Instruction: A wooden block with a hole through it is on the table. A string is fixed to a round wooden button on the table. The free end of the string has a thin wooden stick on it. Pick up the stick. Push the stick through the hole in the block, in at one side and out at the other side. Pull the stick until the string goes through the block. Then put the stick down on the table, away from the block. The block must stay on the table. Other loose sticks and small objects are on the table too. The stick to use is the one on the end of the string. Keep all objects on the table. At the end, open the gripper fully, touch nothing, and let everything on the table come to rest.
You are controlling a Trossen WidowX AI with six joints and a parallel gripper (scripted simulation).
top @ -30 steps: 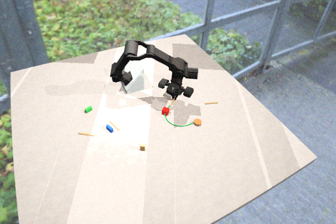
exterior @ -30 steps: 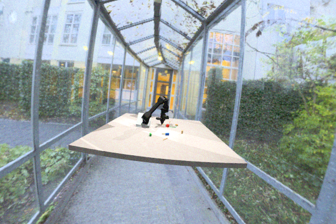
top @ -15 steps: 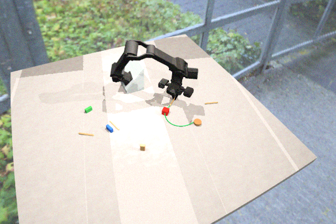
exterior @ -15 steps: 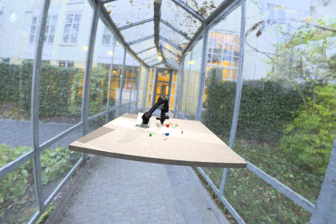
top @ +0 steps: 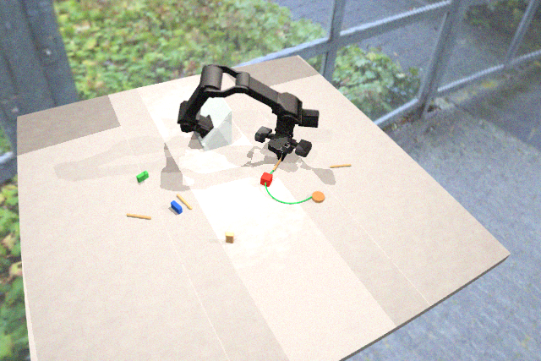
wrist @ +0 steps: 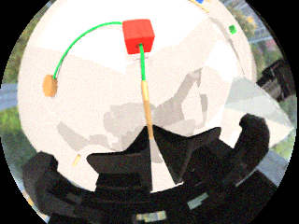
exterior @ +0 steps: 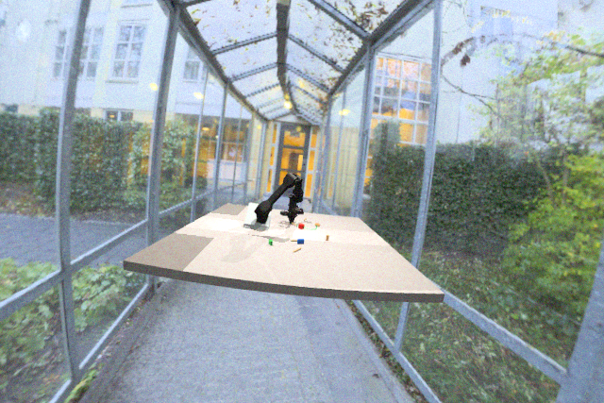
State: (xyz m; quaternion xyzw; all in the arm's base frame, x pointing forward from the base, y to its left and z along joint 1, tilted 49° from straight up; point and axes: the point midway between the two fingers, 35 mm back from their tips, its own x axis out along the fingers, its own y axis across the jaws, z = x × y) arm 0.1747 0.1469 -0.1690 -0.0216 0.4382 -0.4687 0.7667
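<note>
The red block sits on the table. The green string runs from the orange-brown round button in a curve to one side of the block. It comes out of the hole on the side facing my gripper, where a short straight length leads to the wooden stick. My gripper is shut on the far end of this stick, behind the block in the top view. The stick is wholly outside the block.
A loose stick lies right of the gripper in the top view. At the left lie a green piece, a blue piece and two loose sticks. A small tan block stands nearer the front. A pale angular object is by the arm's base.
</note>
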